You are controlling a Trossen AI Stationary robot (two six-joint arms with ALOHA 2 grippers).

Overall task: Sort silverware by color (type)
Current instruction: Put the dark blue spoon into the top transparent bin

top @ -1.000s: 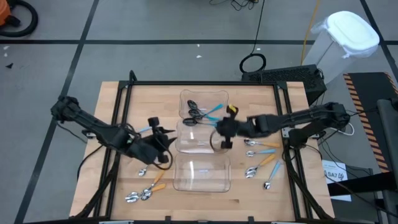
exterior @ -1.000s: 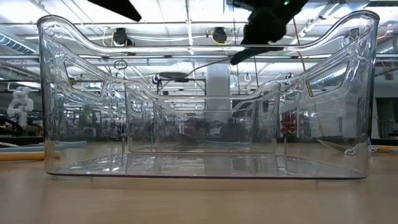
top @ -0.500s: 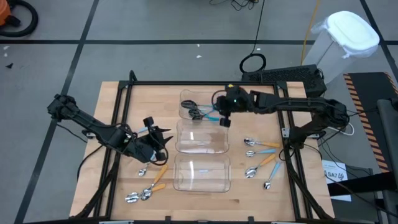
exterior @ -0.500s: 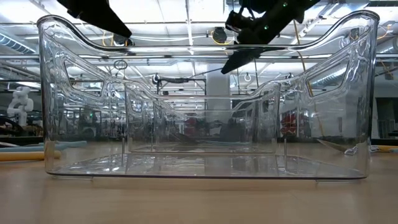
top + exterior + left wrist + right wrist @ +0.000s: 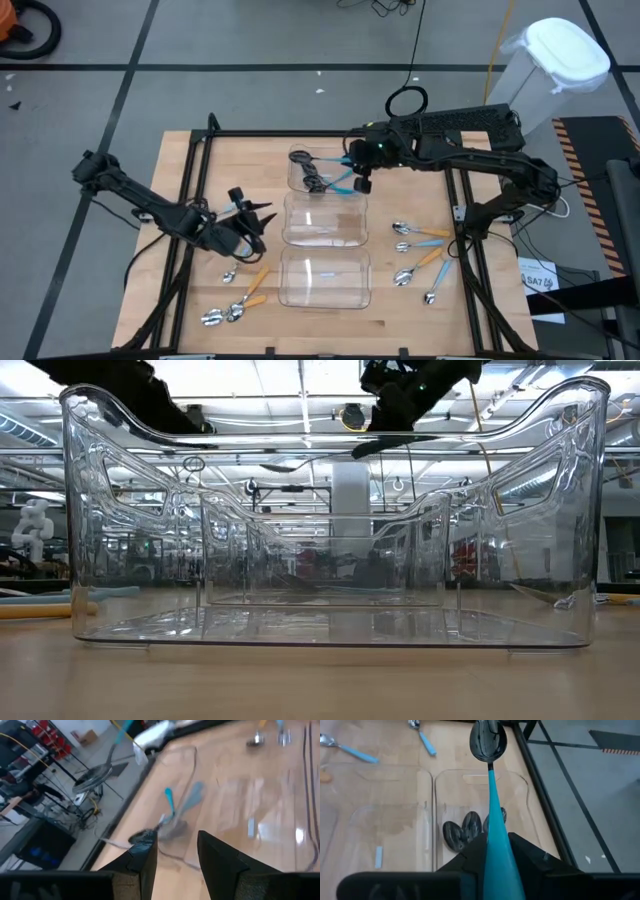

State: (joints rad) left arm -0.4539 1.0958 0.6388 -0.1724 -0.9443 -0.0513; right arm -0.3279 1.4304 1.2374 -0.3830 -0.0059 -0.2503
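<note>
Pincer on the right arm (image 5: 492,857) hangs over the far clear plastic bin (image 5: 300,160), clamped on the smooth light-blue handle of a spoon (image 5: 490,780) with a glossy dark oval bowl. More dark-bowled spoons (image 5: 462,832) lie inside that bin. Left pincer (image 5: 175,852) hovers over the pale wooden table (image 5: 190,170) left of the bins, partly open and empty. Shiny silver spoons with blue and orange handles (image 5: 415,250) lie loose on the right side of the table.
</note>
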